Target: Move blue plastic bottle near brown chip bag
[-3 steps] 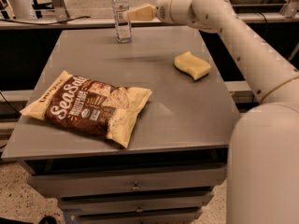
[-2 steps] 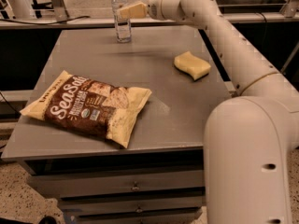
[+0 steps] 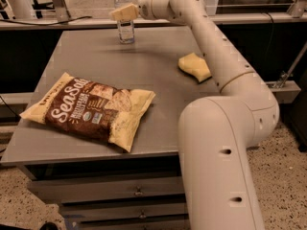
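We cannot tell whether the gripper (image 3: 123,12) holds the bottle (image 3: 126,31) at the counter's (image 3: 163,99) twelve o'clock edge; a loose hold could tip it short of the bag (image 3: 91,110) at seven o'clock.

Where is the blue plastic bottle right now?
The blue plastic bottle stands upright at the table's far edge, left of centre in the camera view, the gripper at its middle; the brown chip bag lies near-left.
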Motion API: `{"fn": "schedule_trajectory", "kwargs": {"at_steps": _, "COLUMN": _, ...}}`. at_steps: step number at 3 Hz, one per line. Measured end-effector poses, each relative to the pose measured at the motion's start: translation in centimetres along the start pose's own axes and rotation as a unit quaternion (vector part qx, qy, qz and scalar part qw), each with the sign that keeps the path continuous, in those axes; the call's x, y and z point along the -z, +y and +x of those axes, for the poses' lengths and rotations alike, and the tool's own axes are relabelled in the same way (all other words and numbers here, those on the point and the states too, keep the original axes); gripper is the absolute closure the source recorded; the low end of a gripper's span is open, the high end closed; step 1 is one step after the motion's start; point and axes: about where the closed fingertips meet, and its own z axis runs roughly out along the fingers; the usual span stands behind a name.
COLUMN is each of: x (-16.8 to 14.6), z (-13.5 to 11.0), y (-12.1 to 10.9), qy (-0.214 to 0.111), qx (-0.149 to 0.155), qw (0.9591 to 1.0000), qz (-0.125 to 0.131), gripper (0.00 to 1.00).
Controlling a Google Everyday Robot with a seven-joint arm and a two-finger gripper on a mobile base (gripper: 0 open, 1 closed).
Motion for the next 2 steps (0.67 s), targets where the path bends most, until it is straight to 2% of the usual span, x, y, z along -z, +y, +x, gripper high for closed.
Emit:
{"fn": "schedule_trajectory", "kwargs": {"at_steps": 1, "x": -1.74, "z": 0.07, "y": 0.79, "qy": 0.003, "qx": 0.003, "qw": 0.9999, "qz": -0.012, "gripper": 0.18}}
{"fn": "schedule_trajectory", "kwargs": {"at_steps": 2, "x": -2.23, "z": -0.03, "y": 1.16, "qy": 0.005, "qx": 0.003, "qw": 0.9998, "qz": -0.018, "gripper": 0.4}}
